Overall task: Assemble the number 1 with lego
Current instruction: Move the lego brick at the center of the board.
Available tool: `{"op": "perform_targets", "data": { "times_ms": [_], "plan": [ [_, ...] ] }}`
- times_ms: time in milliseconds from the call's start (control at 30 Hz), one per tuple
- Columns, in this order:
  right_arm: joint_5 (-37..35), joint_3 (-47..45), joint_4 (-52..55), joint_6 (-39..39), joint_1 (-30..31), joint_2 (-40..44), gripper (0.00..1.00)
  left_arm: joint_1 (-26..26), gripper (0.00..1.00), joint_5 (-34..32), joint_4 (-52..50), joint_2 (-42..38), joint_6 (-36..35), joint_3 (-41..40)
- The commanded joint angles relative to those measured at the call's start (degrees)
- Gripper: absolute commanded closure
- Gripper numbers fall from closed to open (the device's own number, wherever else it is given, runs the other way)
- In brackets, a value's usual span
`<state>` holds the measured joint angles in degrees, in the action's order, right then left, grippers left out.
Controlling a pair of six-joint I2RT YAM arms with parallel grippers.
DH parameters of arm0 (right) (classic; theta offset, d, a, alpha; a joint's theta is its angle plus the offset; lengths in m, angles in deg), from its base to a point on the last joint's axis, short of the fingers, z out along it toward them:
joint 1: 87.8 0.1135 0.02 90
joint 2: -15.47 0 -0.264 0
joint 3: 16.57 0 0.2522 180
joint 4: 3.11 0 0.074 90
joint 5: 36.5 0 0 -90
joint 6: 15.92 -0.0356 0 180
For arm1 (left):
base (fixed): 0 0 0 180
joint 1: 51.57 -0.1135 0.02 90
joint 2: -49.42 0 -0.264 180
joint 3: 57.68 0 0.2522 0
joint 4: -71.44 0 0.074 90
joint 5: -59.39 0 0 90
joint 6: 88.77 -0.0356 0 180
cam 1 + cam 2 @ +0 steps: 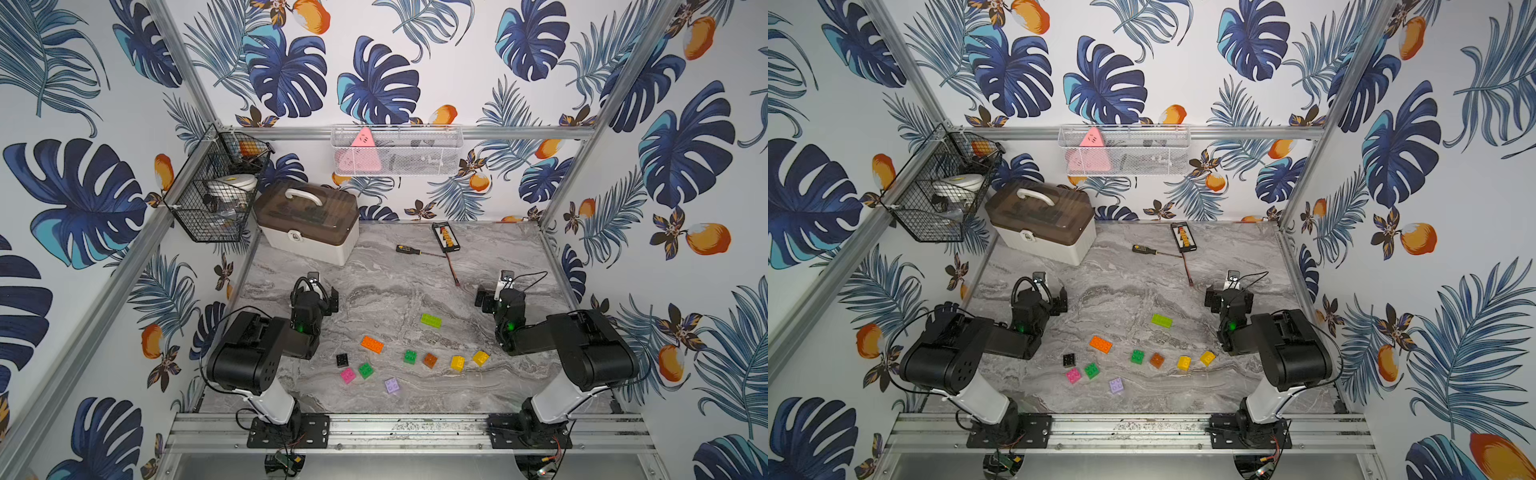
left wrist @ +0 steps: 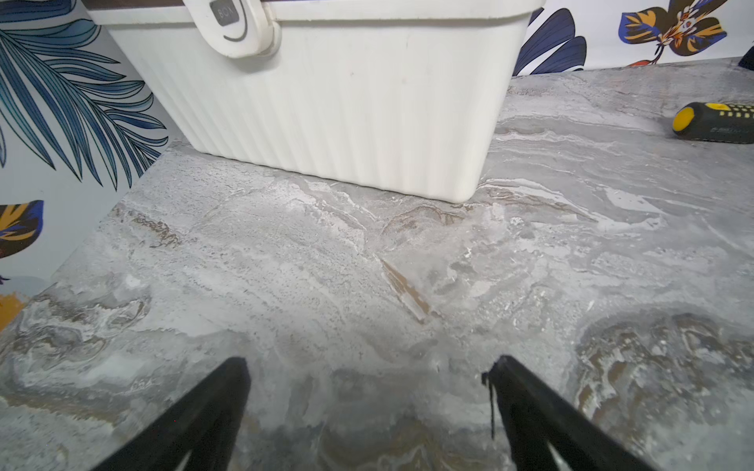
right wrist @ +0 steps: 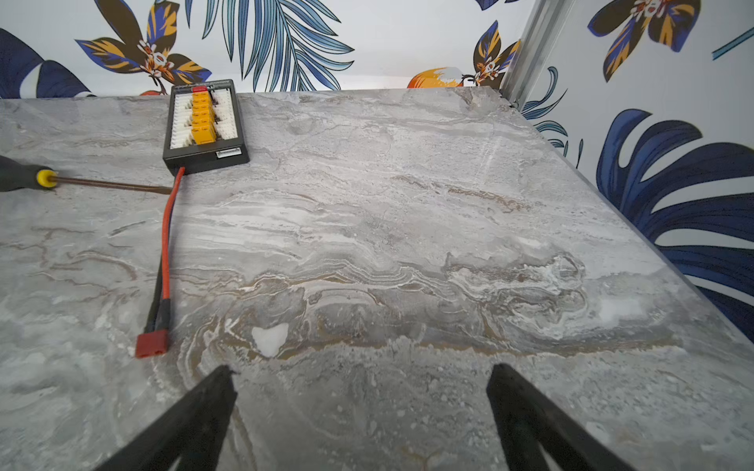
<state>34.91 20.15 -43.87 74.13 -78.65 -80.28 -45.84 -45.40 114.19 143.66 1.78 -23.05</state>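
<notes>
Lego bricks lie singly across the near middle of the marble table [image 1: 415, 399], between your two arms. On the left, your left gripper [image 2: 367, 367] hangs over bare table, jaws spread wide with nothing between them, facing the white storage box [image 2: 326, 102] at the far left. From the left you see the black brick [image 1: 342, 359], the pink brick [image 1: 347, 375] with a green brick [image 1: 365, 370] just beside it, the long orange brick [image 1: 372, 344], the lilac brick [image 1: 392, 385] nearest you, a second green brick [image 1: 410, 356], the brown brick [image 1: 430, 360], the long lime brick [image 1: 431, 320] farther off, and two yellow bricks [image 1: 457, 362]. On the right, your right gripper [image 3: 361, 371] also stands wide and empty above bare table. The screwdriver [image 3: 24, 177], the black-and-orange board [image 3: 204, 122] and its red lead [image 3: 165, 244] lie beyond it.
</notes>
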Motion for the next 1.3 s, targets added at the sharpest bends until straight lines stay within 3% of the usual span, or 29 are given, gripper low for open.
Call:
{"op": "perform_targets", "data": {
  "times_ms": [0, 567, 733, 933, 1067, 1133, 1200, 1267],
  "plan": [
    [0.0, 0.3, -1.3, 0.3, 0.0, -0.1, 0.0, 0.1, 0.01, -0.1, 1.7, -0.2, 0.5, -0.2],
    [-0.1, 0.1, -1.6, 0.4, -0.1, 0.0, 0.0, 0.2, 0.01, -0.8, 2.3, -0.3, 0.4, -0.5],
    [-0.1, -0.2, -2.3, 0.6, -0.1, 0.1, 0.0, 1.9, 0.01, -6.8, 10.7, 0.0, 0.8, -4.6],
    [-0.6, -0.8, -3.4, 0.9, 0.4, 0.2, 0.0, 3.2, 0.01, -10.4, 10.0, -0.8, 0.5, -4.4],
    [-6.2, -3.9, -10.3, 2.0, 3.0, 0.5, 0.0, 5.3, 0.01, -12.6, 11.3, -3.3, -1.5, -5.7],
    [-6.1, -5.0, -11.3, 2.4, 3.2, 1.9, 0.0, 9.1, 0.01, -22.5, 4.1, -8.2, -2.7, -3.3],
    [-11.1, -4.4, -7.9, 2.7, 4.8, 5.5, 0.0, 10.1, 0.01, -21.1, -3.2, -14.3, -3.9, -1.4],
    [-11.4, -1.9, 1.5, 4.7, 6.5, 11.9, 0.0, 11.3, 0.01, -26.1, -12.3, -20.5, 1.1, 1.5]
  ]
}}
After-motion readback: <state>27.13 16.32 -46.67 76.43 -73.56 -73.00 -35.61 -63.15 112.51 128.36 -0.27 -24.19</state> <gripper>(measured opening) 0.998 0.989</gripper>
